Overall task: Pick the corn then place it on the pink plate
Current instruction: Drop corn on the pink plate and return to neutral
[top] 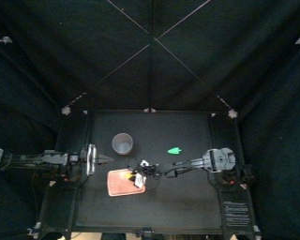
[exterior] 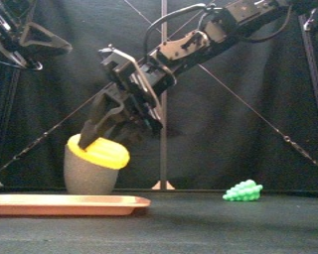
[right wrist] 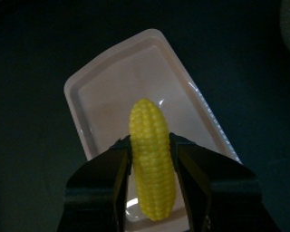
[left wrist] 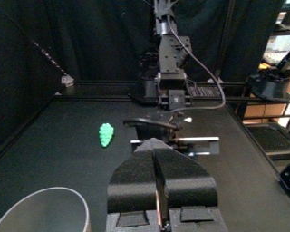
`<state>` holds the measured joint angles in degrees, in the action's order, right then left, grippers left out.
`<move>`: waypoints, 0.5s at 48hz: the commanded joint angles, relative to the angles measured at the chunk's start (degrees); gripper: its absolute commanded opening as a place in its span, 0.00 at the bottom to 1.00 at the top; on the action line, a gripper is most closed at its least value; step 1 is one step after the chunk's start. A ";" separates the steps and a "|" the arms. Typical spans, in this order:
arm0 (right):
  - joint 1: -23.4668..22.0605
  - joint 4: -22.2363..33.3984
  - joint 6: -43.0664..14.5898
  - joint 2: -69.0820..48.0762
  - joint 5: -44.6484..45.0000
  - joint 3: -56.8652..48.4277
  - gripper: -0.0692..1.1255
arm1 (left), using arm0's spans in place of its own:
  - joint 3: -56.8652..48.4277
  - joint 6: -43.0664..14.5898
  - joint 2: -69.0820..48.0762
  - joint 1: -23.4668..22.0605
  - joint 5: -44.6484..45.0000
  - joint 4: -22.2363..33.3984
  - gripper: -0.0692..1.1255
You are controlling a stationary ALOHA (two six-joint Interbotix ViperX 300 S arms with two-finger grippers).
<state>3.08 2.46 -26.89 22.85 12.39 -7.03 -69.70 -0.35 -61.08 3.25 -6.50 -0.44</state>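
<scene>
The yellow corn (right wrist: 151,163) hangs between the jaws of my right gripper (right wrist: 151,152), which is shut on it. Directly under it lies the pink plate (right wrist: 111,77), a flat tray near the table's front (top: 119,185). In the front view the corn (exterior: 100,151) is held a little above the plate (exterior: 63,204), with the right gripper (exterior: 119,127) reaching in past the middle. My left gripper (left wrist: 161,152) rests raised at the table's left (top: 82,159), jaws together and holding nothing.
A tall grey speckled cup (top: 123,142) stands just behind the plate; in the front view it (exterior: 84,177) is partly hidden by the corn. A small green toy (top: 175,150) lies right of the cup, also low at the right of the front view (exterior: 241,190).
</scene>
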 commanded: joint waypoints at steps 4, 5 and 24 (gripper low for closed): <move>0.00 1.32 0.09 1.58 -0.09 5.54 0.71 | 1.32 -0.09 0.00 0.09 -0.18 -0.09 0.04; 0.09 1.49 0.09 1.76 0.00 5.71 0.73 | 1.32 -0.09 0.00 0.09 -0.26 -0.09 0.04; 0.00 7.29 -0.44 -9.32 4.04 -0.35 0.92 | 1.32 -0.09 0.00 0.18 -0.18 -0.09 0.04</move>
<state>3.25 8.09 -27.07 20.74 15.82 -6.15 -69.70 -0.35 -61.08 3.34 -6.50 -0.44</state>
